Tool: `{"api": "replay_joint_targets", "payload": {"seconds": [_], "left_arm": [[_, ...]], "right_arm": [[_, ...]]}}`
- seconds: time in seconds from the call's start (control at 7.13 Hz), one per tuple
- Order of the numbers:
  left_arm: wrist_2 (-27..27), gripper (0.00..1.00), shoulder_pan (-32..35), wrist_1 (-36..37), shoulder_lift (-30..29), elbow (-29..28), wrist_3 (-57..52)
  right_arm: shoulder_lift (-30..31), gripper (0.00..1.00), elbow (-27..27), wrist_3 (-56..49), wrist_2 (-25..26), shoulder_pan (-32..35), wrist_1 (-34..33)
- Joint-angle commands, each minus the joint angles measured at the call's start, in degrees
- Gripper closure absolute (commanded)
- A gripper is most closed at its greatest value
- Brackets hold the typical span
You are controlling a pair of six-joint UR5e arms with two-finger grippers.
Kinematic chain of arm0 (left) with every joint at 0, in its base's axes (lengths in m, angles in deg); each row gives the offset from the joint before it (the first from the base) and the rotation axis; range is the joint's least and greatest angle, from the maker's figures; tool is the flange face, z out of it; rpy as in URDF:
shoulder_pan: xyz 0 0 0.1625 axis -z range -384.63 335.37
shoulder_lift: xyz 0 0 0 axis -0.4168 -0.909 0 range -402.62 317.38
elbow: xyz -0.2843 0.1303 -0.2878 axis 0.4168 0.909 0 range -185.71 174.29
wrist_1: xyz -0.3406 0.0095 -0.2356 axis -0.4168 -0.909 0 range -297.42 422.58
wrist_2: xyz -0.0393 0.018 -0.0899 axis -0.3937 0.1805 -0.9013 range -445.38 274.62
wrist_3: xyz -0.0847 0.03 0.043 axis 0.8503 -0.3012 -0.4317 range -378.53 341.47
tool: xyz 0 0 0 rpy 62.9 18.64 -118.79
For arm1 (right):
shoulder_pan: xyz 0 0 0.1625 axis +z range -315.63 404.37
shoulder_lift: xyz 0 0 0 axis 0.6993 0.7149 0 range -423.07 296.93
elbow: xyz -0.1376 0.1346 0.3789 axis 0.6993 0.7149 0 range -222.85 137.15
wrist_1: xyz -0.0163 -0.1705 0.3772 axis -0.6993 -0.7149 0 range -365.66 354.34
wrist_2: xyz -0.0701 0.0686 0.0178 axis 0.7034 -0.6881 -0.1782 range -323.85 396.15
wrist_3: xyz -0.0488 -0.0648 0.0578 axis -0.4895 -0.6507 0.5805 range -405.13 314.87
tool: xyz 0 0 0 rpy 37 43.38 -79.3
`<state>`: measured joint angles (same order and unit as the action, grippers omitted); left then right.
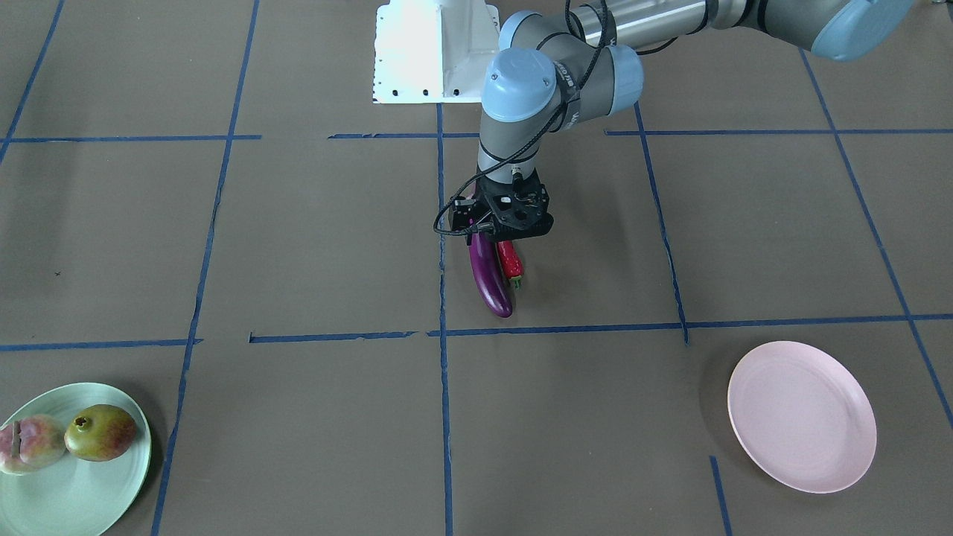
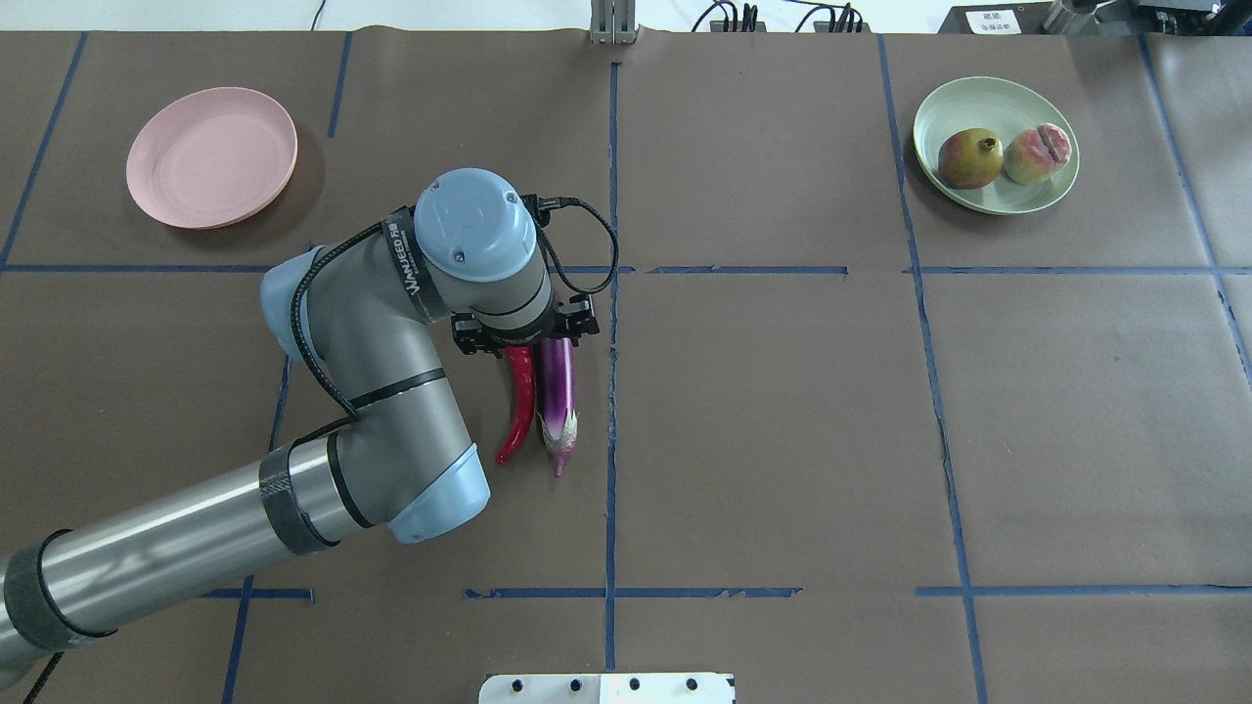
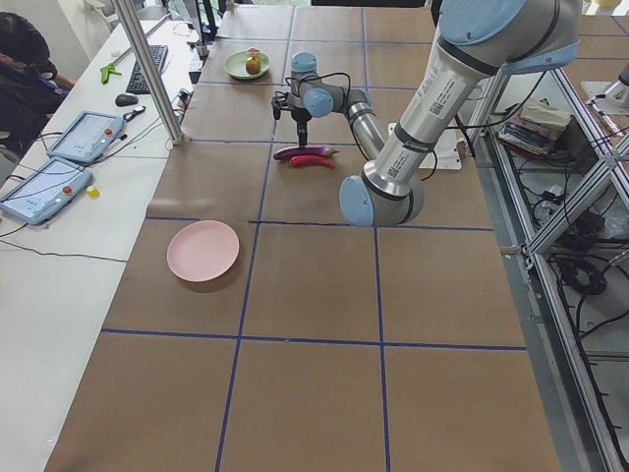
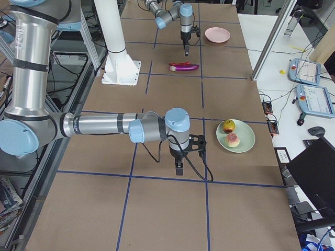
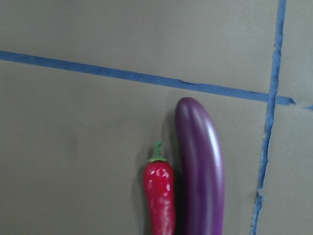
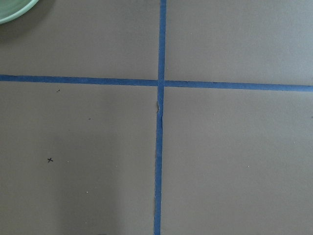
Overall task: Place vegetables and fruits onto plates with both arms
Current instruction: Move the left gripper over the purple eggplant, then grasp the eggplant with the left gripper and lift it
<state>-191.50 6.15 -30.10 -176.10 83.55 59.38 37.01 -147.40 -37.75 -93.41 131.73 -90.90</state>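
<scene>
The purple eggplant (image 1: pixel 491 279) and the red chili pepper (image 1: pixel 510 260) lie side by side on the table, touching. My left gripper (image 1: pixel 505 223) hangs right over their ends; it is open. The left wrist view shows the eggplant (image 5: pixel 200 166) and the chili (image 5: pixel 159 196), no fingers. The peach (image 2: pixel 1039 154) and the pomegranate (image 2: pixel 968 158) sit on the mint green plate (image 2: pixel 978 98). The pink plate (image 2: pixel 210 156) is bare. My right gripper (image 4: pixel 179 168) shows only in the exterior right view, low over the table beside the green plate (image 4: pixel 246 138); it is open.
Blue tape lines divide the brown table cover into squares. The white base block (image 1: pixel 435 52) stands at the robot's edge. The left arm's elbow (image 2: pixel 430 489) reaches over the table near the vegetables. Tablets and an operator (image 3: pixel 25 79) are at a side bench.
</scene>
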Motion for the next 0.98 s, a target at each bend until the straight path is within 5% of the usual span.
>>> {"api": "replay_joint_targets", "payload": {"seconds": [0.0,0.56,0.84], "left_arm": [[0.66,0.18,-2.29,-1.09,-0.64,-1.62,2.14],[0.66,0.28,-3.62,-4.88,-1.18,-4.97,2.68],[0.66,0.71,-3.79,-4.88,-1.18,-4.97,2.59]], "right_arm": [[0.03,0.0,-0.04,0.09,0.01,0.0,-0.01],[0.03,0.0,0.05,0.0,0.01,0.0,-0.01],[0.03,0.0,0.05,0.0,0.01,0.0,0.08]]}}
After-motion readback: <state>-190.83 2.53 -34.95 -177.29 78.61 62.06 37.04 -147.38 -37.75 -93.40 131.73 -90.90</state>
